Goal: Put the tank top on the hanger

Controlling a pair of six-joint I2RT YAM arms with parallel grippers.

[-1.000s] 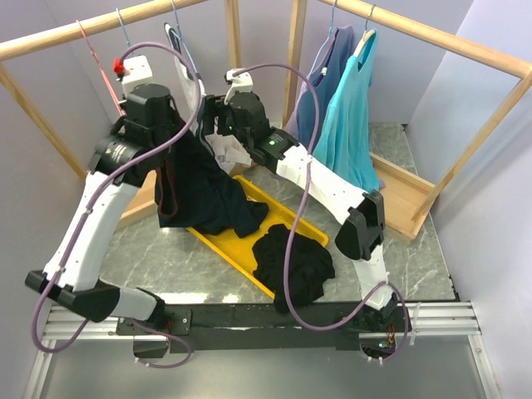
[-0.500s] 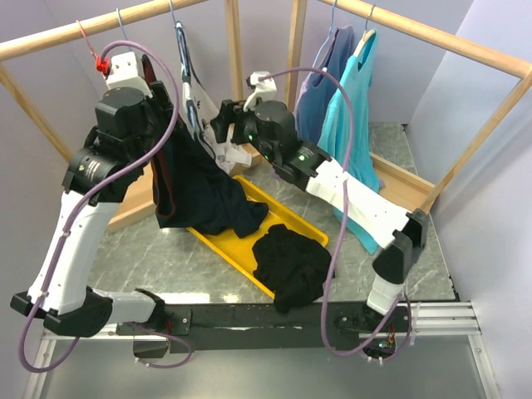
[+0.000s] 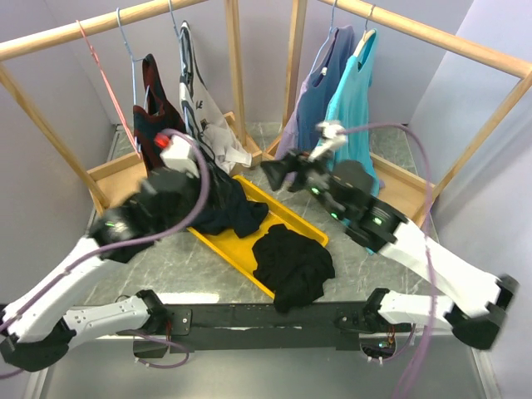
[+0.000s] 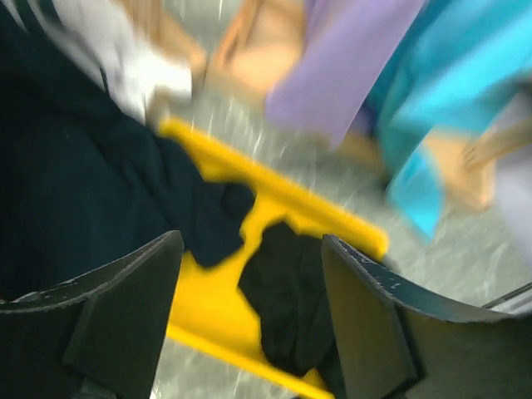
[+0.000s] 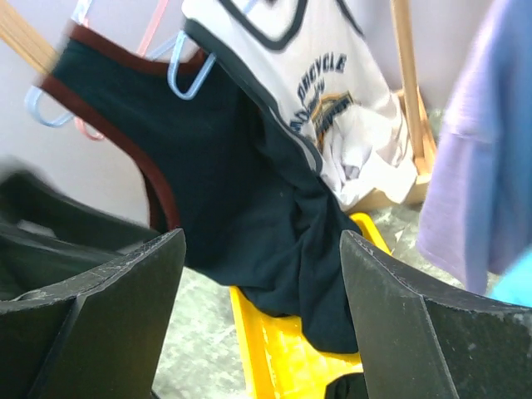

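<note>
The navy tank top (image 3: 154, 116) with maroon trim hangs on the light-blue hanger (image 3: 131, 58) from the left rail. Its hem trails down onto the yellow tray (image 3: 303, 218). In the right wrist view the tank top (image 5: 216, 166) fills the middle, with the hanger's (image 5: 41, 112) blue wire end poking out at its shoulder. My right gripper (image 5: 262, 241) is open and empty, well back from the cloth, and hovers over the tray's far end (image 3: 278, 174). My left gripper (image 4: 249, 249) is open and empty too, beside the hanging tank top, looking across the tray.
A white tank top (image 3: 199, 108) hangs beside the navy one, and a pink-red hanger (image 3: 100, 66) hangs to its left. A black garment (image 3: 291, 262) lies on the tray's near end. Lilac and teal shirts (image 3: 349, 100) hang on the right rail. Wooden posts frame the back.
The left gripper has opened, let go at the rail and moved away and down a little. The right arm has drawn back to the right. The tank top now hangs on its own.
</note>
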